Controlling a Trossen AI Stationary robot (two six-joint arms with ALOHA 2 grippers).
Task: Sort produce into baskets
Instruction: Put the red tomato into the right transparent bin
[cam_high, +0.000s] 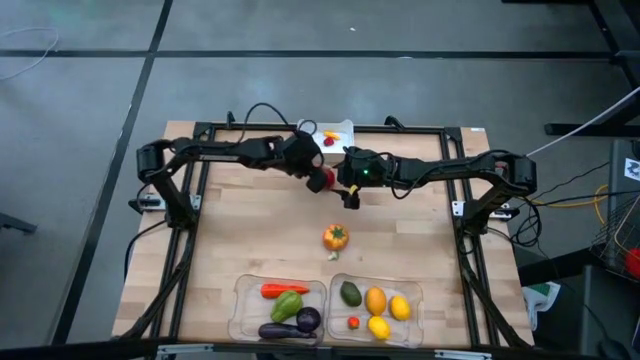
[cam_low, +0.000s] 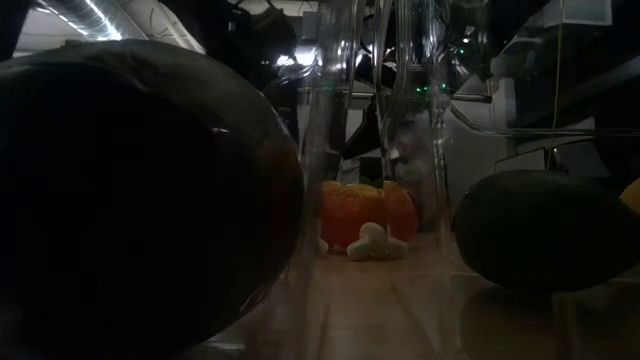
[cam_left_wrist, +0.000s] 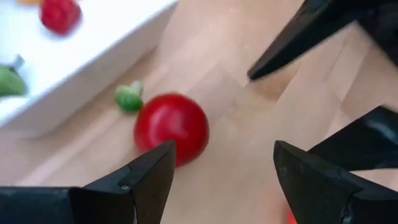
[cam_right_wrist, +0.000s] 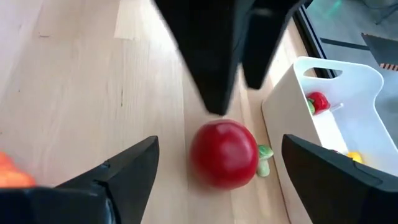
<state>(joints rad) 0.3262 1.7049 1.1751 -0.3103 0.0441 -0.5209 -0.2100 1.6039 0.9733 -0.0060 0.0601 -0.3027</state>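
I see the wooden table (cam_high: 260, 250) carrying two clear trays (cam_high: 240, 300) at its near edge, filled with produce, and a white bin (cam_high: 335, 135) at the far edge. Both pincers, left (cam_high: 312, 172) and right (cam_high: 345, 180), hang released on either side of the red apple (cam_high: 320, 180), which rests on the table beside the bin.

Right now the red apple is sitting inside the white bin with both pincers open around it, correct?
Not quite. The red apple lies on the table beside the white bin, as the right wrist view shows. Both the left pincer and right pincer are open.
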